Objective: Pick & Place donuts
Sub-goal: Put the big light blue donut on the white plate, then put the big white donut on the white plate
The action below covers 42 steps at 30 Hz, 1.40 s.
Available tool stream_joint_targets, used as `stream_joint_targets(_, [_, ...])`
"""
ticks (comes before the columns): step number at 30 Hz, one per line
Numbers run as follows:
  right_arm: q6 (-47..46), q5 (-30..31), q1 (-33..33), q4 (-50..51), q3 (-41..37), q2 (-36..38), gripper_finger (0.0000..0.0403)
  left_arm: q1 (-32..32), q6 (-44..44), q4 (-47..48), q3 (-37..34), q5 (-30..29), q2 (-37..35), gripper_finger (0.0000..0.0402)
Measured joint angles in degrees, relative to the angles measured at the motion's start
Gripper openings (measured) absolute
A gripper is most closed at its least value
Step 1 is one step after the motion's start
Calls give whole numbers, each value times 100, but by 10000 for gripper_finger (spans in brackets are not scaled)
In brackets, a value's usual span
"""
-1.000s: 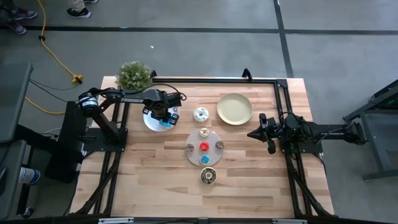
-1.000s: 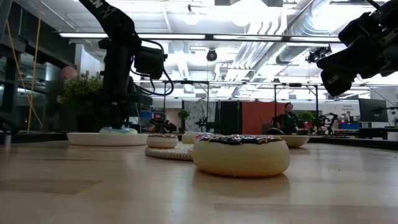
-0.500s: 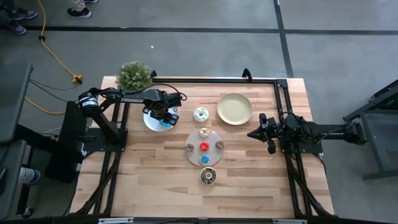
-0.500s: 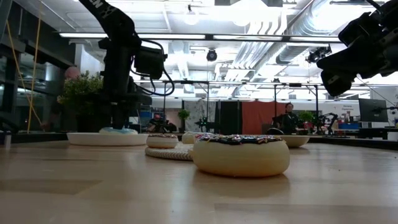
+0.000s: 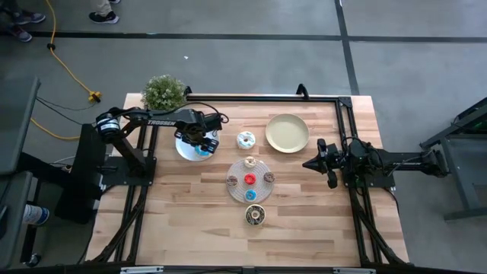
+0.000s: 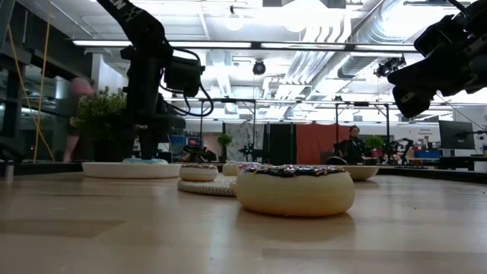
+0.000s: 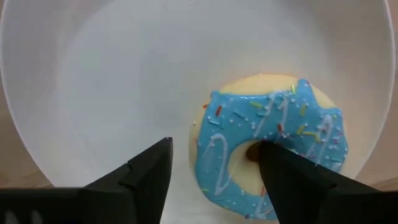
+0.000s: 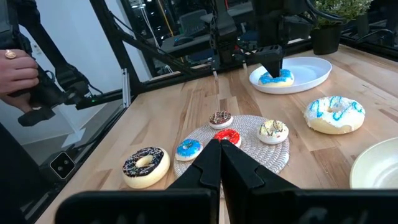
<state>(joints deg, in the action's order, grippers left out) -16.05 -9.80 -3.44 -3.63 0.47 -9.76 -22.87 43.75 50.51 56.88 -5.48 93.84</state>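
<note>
The blue-iced donut [image 7: 267, 146] lies flat on the white plate [image 7: 93, 74] at the table's far left; it also shows in the high view [image 5: 201, 150]. My left gripper [image 7: 214, 180] is open and points down over it: one finger stands at the donut's hole, the other outside the ring. The white-iced donut [image 5: 246, 140] lies on the table. The dark brown donut [image 5: 256, 216] lies near the front edge. Several mini donuts lie on the grey round mat [image 5: 240, 190]. My right gripper [image 8: 221, 163] is shut and empty, held above the table's right side [image 5: 308, 163]. My left gripper comes at the blue-iced donut from above, pointing down, with one finger [image 7: 292, 186] at the hole and one finger [image 7: 146, 177] outside the ring's side [image 7: 202, 155]. I cannot tell whether either finger touches the donut. The donut lies flat on the plate.
A yellow-green plate [image 5: 287, 132] sits at the far right of the table. A potted plant [image 5: 164, 92] stands at the far left corner. A person's hand [image 8: 18, 71] shows beyond the table's near side in the right wrist view.
</note>
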Motion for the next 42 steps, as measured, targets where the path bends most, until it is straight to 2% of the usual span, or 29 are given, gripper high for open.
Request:
stream_joint_targets(23, [0, 0, 0, -1, 0, 2, 0, 0, -151, 995, 1265, 31, -4, 229])
stream_joint_targets(35, [1, 2, -2, -1, 0, 2, 0, 0, -738, 905, 2310, 346, -4, 229])
stream_joint_targets(42, [-1, 0, 0, -1, 0, 2, 0, 0, -366, 1017, 2967, 544, 263, 229])
